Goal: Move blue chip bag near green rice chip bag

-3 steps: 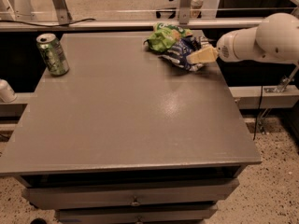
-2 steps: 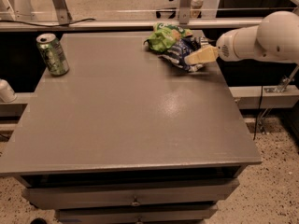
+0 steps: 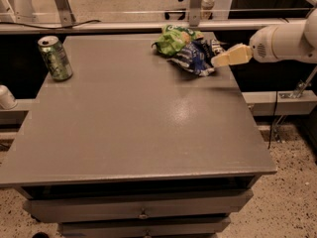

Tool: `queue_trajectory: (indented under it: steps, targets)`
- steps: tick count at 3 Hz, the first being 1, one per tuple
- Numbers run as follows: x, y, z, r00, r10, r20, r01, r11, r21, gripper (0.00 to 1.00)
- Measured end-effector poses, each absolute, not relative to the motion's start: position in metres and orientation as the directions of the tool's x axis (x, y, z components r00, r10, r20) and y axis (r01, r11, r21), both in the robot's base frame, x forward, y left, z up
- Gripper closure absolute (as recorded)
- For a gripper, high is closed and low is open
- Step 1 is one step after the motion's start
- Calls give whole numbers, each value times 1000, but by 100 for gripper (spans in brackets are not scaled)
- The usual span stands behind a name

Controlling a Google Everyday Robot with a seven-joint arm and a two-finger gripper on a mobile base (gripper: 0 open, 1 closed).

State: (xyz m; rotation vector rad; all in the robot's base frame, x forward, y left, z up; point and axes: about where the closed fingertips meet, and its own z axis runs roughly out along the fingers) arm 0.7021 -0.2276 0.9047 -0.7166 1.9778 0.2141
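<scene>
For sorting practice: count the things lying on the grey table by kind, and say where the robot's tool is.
Chip bags: 2, the blue chip bag and the green rice chip bag, side by side.
Soda cans: 1, the green can.
Total: 3.
The tool is at the blue chip bag's right edge.

Grey table [image 3: 124,128] with drawers [image 3: 99,207] on speckled floor [image 3: 292,197]; metal rail [image 3: 124,27] behind; gripper [image 3: 217,61] at table's far right edge

Green soda can [image 3: 55,58] upright at far-left corner of grey table [image 3: 138,133]; drawers [image 3: 143,208] beneath tabletop.
</scene>
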Motion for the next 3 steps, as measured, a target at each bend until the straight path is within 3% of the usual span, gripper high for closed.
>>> queue_trajectory:
  steps: [3]
  targets:
    - [637,-248,945,-258,-467,-846,-702,692,-168,0]
